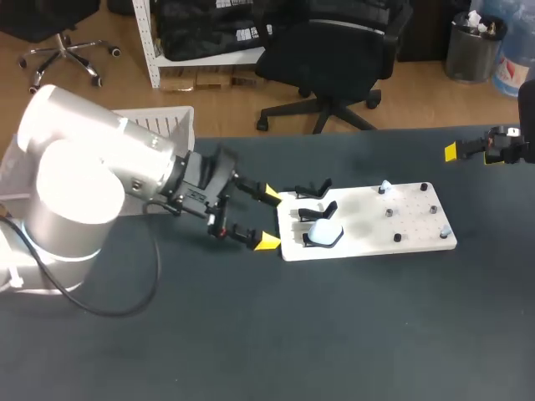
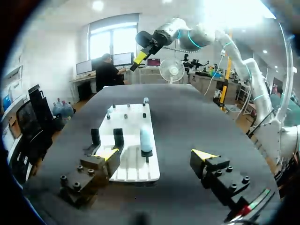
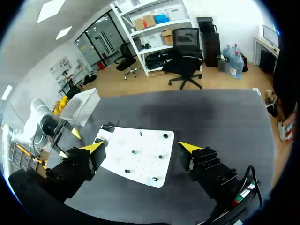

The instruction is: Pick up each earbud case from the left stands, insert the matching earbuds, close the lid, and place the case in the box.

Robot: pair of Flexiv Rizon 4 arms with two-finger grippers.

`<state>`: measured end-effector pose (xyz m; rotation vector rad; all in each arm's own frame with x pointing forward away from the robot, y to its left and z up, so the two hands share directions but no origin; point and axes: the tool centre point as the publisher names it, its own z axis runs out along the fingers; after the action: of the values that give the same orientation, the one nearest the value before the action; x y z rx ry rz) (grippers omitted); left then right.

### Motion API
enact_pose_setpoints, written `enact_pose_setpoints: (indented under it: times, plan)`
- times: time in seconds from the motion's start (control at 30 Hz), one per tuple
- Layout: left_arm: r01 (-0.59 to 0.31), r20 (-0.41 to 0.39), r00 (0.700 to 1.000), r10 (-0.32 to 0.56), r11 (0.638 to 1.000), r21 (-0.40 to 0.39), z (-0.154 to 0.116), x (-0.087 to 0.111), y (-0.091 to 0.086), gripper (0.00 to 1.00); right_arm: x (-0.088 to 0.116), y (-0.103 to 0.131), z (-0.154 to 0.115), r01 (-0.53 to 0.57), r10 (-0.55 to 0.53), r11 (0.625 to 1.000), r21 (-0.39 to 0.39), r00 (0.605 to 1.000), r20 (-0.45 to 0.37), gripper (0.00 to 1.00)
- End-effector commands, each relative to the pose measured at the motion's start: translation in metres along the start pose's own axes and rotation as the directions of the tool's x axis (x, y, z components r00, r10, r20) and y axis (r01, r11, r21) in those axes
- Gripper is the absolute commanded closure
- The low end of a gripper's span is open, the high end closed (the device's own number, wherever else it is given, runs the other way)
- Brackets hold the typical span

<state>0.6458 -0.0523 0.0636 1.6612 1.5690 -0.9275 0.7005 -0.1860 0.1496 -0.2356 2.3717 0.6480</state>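
Only partly visible, right fingers (image 1: 452,152)

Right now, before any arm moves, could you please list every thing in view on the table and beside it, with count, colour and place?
table: one, black, under everything.
board: one, white, flat on the table, right of the middle.
empty stands: two, black, at the board's left end.
earbud case: one, pale blue, on the nearest stand, beside the empty ones.
earbuds: two seen, pale, on the board's right part, far apart.
pegs: several, dark, scattered on the board's right part.
box: one, white, slatted, at the table's far left edge.
left tool: one, open, empty, just left of the board.
right tool: one, open, empty, raised at the table's far right.
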Motion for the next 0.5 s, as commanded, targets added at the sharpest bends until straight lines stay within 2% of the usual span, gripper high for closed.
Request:
enact_pose_setpoints:
  times: [0.03, 0.1, 0.13, 0.17, 0.23, 0.27, 0.4, 0.5]
  plan:
    - [-0.01, 0.014, 1.0, 0.01, 1.0, -0.019, 0.014, 0.002, 0.0, 0.01, 0.0, -0.001, 0.0, 0.001, -0.001, 1.0, -0.001, 1.0, -0.001, 0.0]
    - [-0.002, 0.02, 1.0, 0.002, 1.0, -0.018, 0.018, 0.003, 0.0, 0.12, 0.0, -0.001, 0.0, 0.001, -0.001, 1.0, -0.001, 1.0, -0.001, 0.0]
    - [0.001, 0.021, 1.0, -0.001, 1.0, -0.018, 0.021, 0.003, 0.001, 0.36, 0.0, -0.001, 0.0, 0.001, -0.001, 1.0, -0.001, 1.0, -0.001, 0.0]
    - [0.003, 0.021, 1.0, -0.002, 1.0, -0.018, 0.024, 0.004, 0.001, 0.42, 0.0, -0.001, 0.0, 0.001, -0.001, 1.0, -0.001, 1.0, -0.001, 0.0]
    - [0.011, 0.022, 1.0, -0.01, 1.0, -0.014, 0.029, 0.004, 0.002, 0.29, 0.0, -0.001, 0.0, 0.001, -0.001, 1.0, -0.001, 1.0, -0.001, 0.0]
    - [0.014, 0.024, 1.0, -0.013, 1.0, -0.014, 0.03, 0.003, 0.002, 0.27, 0.0, -0.001, 0.0, 0.001, -0.001, 1.0, -0.001, 1.0, -0.001, 0.0]
    - [0.019, 0.039, 0.999, -0.019, 1.0, -0.01, 0.037, 0.0, 0.004, 0.3, 0.0, -0.001, 0.0, 0.001, -0.001, 1.0, -0.001, 1.0, -0.001, 0.0]
    - [0.022, 0.043, 0.999, -0.022, 1.0, -0.009, 0.042, -0.001, 0.005, 0.27, 0.0, -0.001, 0.0, 0.001, -0.001, 1.0, -0.001, 1.0, -0.001, 0.0]
